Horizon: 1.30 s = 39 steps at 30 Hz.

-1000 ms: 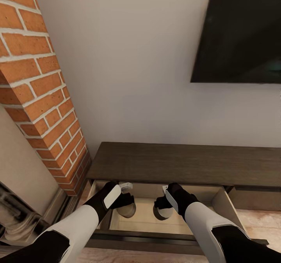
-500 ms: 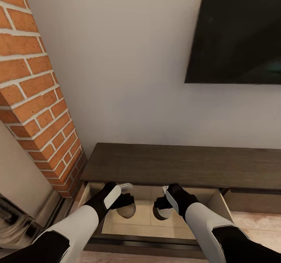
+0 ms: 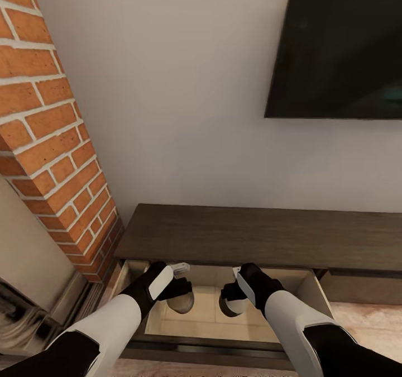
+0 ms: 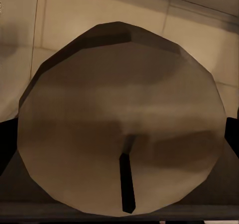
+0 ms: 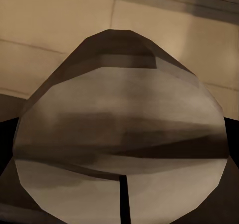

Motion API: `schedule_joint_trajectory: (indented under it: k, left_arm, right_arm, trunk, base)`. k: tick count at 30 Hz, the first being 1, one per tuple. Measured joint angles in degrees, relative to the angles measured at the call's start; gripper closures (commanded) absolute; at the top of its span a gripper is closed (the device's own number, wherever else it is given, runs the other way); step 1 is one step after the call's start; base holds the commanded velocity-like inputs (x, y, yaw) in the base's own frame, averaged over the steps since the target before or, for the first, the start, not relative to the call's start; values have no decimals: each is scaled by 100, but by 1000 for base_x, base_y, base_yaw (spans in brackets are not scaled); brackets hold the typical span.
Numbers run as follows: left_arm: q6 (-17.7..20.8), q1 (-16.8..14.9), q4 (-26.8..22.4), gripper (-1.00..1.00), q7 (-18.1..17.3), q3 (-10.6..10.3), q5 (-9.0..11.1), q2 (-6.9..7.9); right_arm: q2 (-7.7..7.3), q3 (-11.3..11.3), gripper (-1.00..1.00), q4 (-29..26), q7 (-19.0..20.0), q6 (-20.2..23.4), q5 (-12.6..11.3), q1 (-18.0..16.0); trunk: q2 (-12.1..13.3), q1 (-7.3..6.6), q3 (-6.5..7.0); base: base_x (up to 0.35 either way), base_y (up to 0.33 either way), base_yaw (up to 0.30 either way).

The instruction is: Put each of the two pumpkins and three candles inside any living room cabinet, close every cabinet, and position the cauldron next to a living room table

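Pale wall fills the head view, with a red brick column (image 3: 50,137) at nine o'clock and a dark wall-mounted screen (image 3: 340,47) at two o'clock. Below them runs the cabinet (image 3: 262,234), its left drawer (image 3: 212,310) pulled open at six o'clock, pale wood showing inside. Both arms reach down into that drawer. The left gripper (image 3: 181,300) is clamped on a candle (image 3: 182,301); in the left wrist view this candle (image 4: 119,129) sits close against the camera, wick visible, dark fingers (image 4: 7,144) at its sides. Just beside it, apart, the right gripper (image 3: 233,304) grips a second candle (image 3: 234,305), which looms in the right wrist view (image 5: 119,134) above the drawer floor.
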Motion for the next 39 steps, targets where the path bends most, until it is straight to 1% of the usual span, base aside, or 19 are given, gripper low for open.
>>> schedule_joint_trajectory:
  k: [9,18,21,24,25,26,27,29,32,35,36,37,39]
  left_arm:
    - [-17,0,10,100,-7,-1,-1,0]
    - [-20,12,33,100,-4,-3,-7,7]
    - [-14,16,72,100,62,-11,-33,3]
    - [2,17,97,100,202,-113,-26,-3]
    - [16,16,103,100,250,-223,-24,-5]
    - [21,15,105,100,267,-275,-24,-6]
    - [30,13,107,100,296,-349,-13,-7]
    - [42,10,76,100,339,-433,-9,-8]
    - [42,9,46,100,352,-476,-2,-8]
    - [19,11,34,100,336,-496,1,-9]
    - [-10,14,29,100,315,-504,5,-14]
    - [-54,15,23,100,305,-508,2,-15]
    - [-99,16,13,100,295,-546,-4,-15]
  right_arm:
    - [0,5,100,0,10,22,-6,-9]
    - [3,-7,100,5,8,18,-13,-9]
    - [7,-10,100,7,-13,-8,-4,-8]
    - [10,-11,100,8,-55,-39,4,-3]
    - [14,-9,100,8,-124,-67,14,-3]
    - [16,-7,100,8,-179,-101,23,-2]
    - [22,-6,100,5,-309,-226,21,-1]
    - [42,-2,100,15,-529,-561,10,8]
    - [51,2,100,36,-635,-761,-4,18]
    - [51,6,100,52,-663,-808,-72,18]
    - [51,3,100,67,-677,-824,-329,21]
    - [51,10,100,76,-683,-828,-439,24]
    - [51,18,100,82,-687,-822,-482,25]
  trunk:
    - [0,0,-82]
    - [0,0,-166]
    - [0,0,-194]
    - [0,0,-222]
    - [0,0,-231]
    - [0,0,-240]
    - [0,0,-249]
    - [0,0,-268]
    - [0,0,-296]
    - [0,0,-324]
    - [0,0,-334]
    - [0,0,-343]
    - [0,0,-361]
  base:
    - [0,0,-50]
    - [0,-88,-73]
    - [0,-16,-69]
    - [0,-7,-50]
    - [0,-4,-27]
    - [0,-2,-18]
    - [0,-1,-11]
    - [0,-1,-6]
    - [0,0,-3]
    - [0,0,0]
    - [0,0,0]
    - [0,0,0]
    - [0,0,0]
